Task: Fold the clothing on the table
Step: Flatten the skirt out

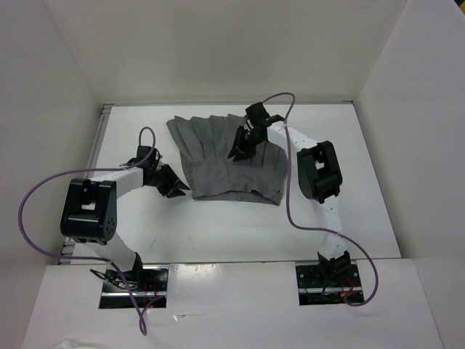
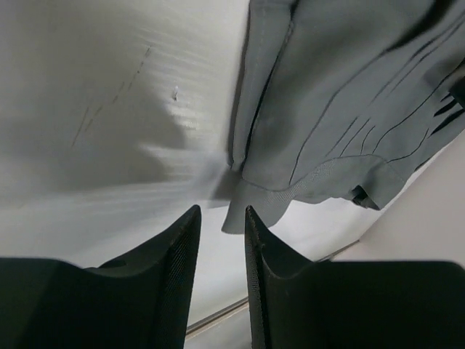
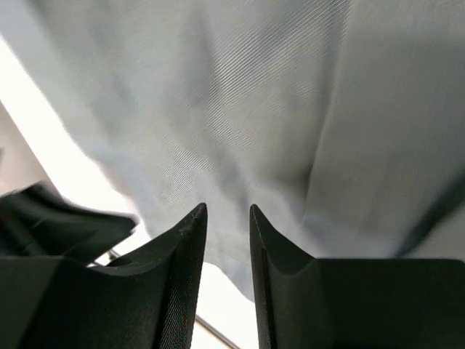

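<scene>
Grey wrinkled fabric garment (image 1: 225, 160) lies spread on the far middle of the white matte bench (image 1: 218, 233).
Left fingers (image 1: 176, 189) sit low, just short of the near-left hem corner, narrowly parted with nothing between them. Right fingers (image 1: 240, 149) hang over the cloth's right half, slightly parted, no cloth seen pinched. Step in hand, as I read it: securing an edge for a fold. Next move likely needs the left tips onto that corner and closed, and the right on a matching edge.

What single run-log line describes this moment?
clothing: lying on table | left gripper: open, by its near-left corner | right gripper: open, over clothing
</scene>
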### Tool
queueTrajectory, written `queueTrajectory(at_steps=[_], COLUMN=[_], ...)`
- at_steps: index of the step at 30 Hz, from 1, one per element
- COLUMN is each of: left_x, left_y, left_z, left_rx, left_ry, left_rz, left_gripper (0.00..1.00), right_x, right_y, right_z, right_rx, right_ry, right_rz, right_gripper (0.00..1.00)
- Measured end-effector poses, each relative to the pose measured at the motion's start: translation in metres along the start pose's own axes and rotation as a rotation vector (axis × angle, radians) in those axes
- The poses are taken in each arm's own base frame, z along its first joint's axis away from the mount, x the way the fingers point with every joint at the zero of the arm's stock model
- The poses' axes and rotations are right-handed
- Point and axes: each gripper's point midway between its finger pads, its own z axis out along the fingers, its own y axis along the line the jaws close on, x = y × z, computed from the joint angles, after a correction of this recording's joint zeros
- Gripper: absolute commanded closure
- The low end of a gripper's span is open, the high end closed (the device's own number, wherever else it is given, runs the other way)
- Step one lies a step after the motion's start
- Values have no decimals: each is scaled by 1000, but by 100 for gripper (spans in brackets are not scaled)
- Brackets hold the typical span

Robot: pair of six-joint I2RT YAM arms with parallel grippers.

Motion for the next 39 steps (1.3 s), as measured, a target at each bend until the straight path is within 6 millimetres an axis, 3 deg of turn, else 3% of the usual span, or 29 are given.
queueTrajectory(at_steps=[7, 11, 18, 26, 27, 29, 31, 33, 36, 39], left_x=[5, 8, 15, 26, 29, 33, 36, 38, 37, 34], left_y=[5, 4, 2, -7, -10, -15, -15, -17, -18, -17], left_z=[20, 23, 24, 34, 36, 40, 45, 47, 47, 44], left_rx=[18, 35, 65, 133, 141, 153, 151, 155, 154, 128], left_ry=[67, 89, 119, 204, 216, 232, 246, 261, 259, 239], left_rz=[-53, -73, -92, -129, -128, -128, -131, -134, -125, -116], left_gripper=[62, 62, 62, 62, 64, 75, 100, 100, 100, 100], right_x=[-11, -23, -22, -11, -6, 5, 16, 23, 28, 33], right_y=[23, 13, -21, -33, -38, -47, -59, -71, -91, -116], right_z=[-55, -80, -78, -74, -74, -76, -83, -96, -123, -149], right_rx=[-43, -38, 18, 42, 50, 69, 94, 118, 162, 253], right_ry=[-98, -152, -145, -121, -115, -101, -98, -112, -153, -201], right_rz=[-23, 2, 66, 94, 100, 117, 139, 164, 212, 257], right_gripper=[63, 63, 63, 61, 61, 61, 61, 59, 47, 45])
